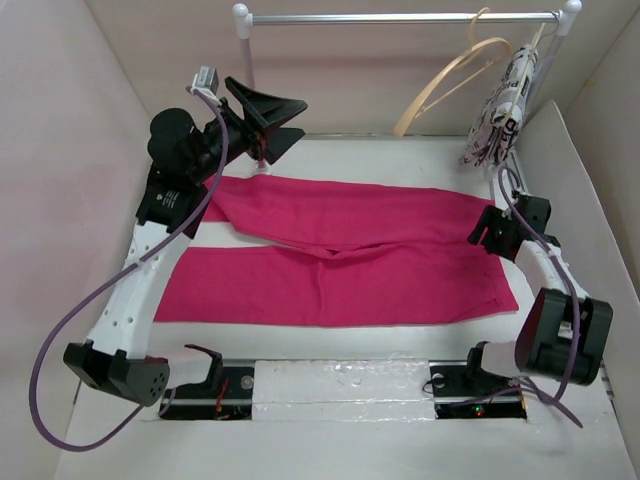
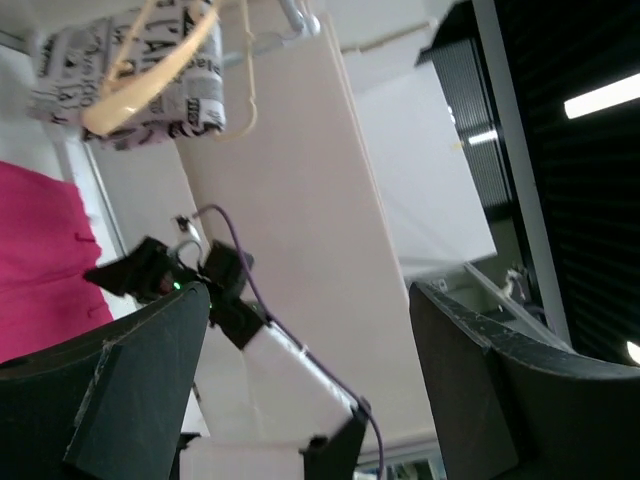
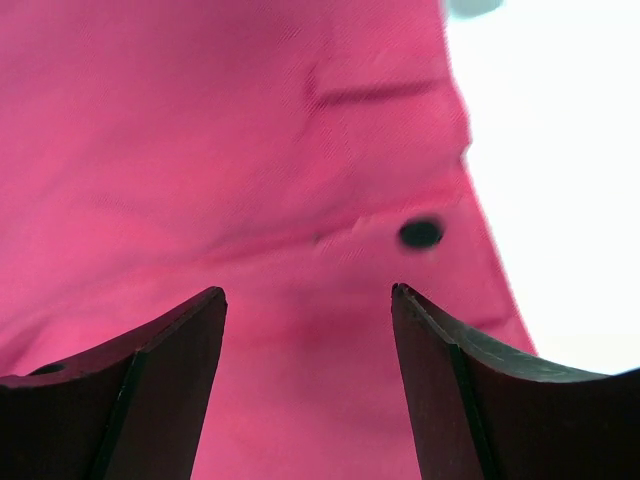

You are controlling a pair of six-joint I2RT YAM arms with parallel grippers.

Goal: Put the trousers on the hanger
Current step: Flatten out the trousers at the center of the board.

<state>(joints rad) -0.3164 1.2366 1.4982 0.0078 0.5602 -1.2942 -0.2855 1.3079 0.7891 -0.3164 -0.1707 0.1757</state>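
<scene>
At the near edge of the desk (image 1: 330,342) only the two arm bases are seen; nothing of the task is there. At the middle of the desk the trousers (image 1: 340,255) are laid flat, legs towards the left edge, waist towards the right edge. No part of them is lifted or held. At the right edge the right gripper (image 3: 308,292) is hung low over the waist, its fingers spread wide with only pink cloth beneath; the waist button (image 3: 420,233) is seen just beyond the right-hand finger. Contact with the cloth cannot be told.

Towards the far left corner the left gripper (image 1: 298,118) is held raised above the desk, gaping wide, with nothing between its fingers. At the far edge a white rail (image 1: 400,18) is stood on posts. The hanger (image 2: 150,80) is hung from it near the far right corner, tilted, just beside a black-and-white patterned garment (image 1: 505,105) on the same rail.

The task is judged barely started: trousers not gripped, hanger not taken. Grasping, lifting and draping over the hanger are all left. The patterned garment crowding the hanger is judged the likeliest obstacle.
</scene>
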